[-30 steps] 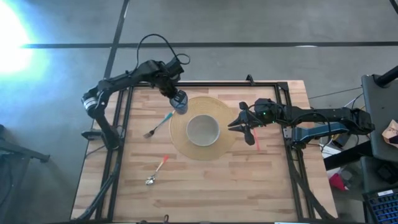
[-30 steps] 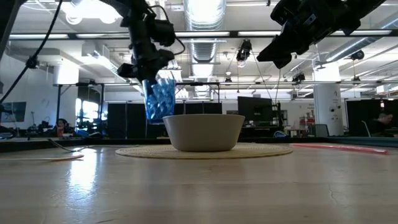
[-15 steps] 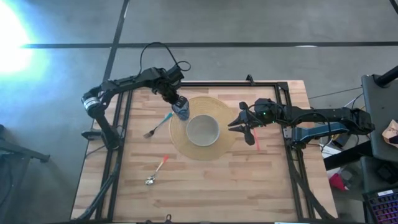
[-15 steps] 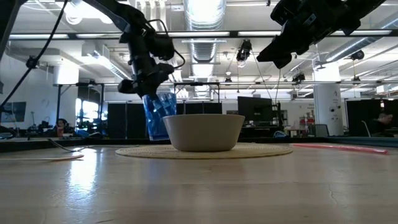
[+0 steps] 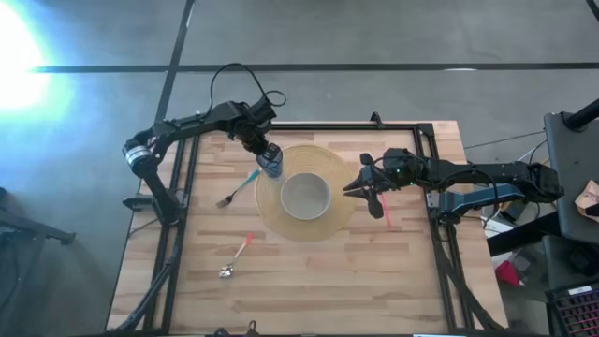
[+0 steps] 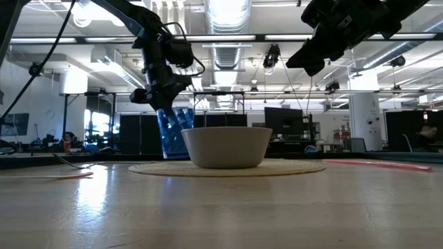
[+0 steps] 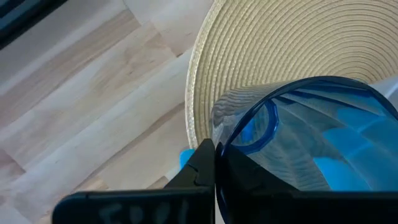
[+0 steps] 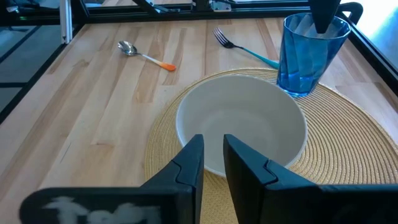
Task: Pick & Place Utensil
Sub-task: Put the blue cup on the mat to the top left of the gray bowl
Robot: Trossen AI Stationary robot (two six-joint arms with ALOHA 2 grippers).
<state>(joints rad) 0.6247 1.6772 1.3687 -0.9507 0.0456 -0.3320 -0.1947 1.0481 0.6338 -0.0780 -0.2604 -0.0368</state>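
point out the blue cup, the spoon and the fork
blue cup (image 8: 306,57), right wrist view, on its side wall
spoon (image 8: 147,56), right wrist view, middle of the handle
fork (image 5: 238,188), high view, middle of its handle

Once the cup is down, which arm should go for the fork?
Left, probably. The left gripper is clamped on the blue cup at the placemat's edge, right beside the fork. The right gripper hovers across the bowl, which stands between it and the fork.

We see a white round bowl (image 5: 305,196) centred on a woven straw placemat (image 5: 337,221), a ribbed blue plastic cup (image 8: 306,55) standing at the mat's edge.
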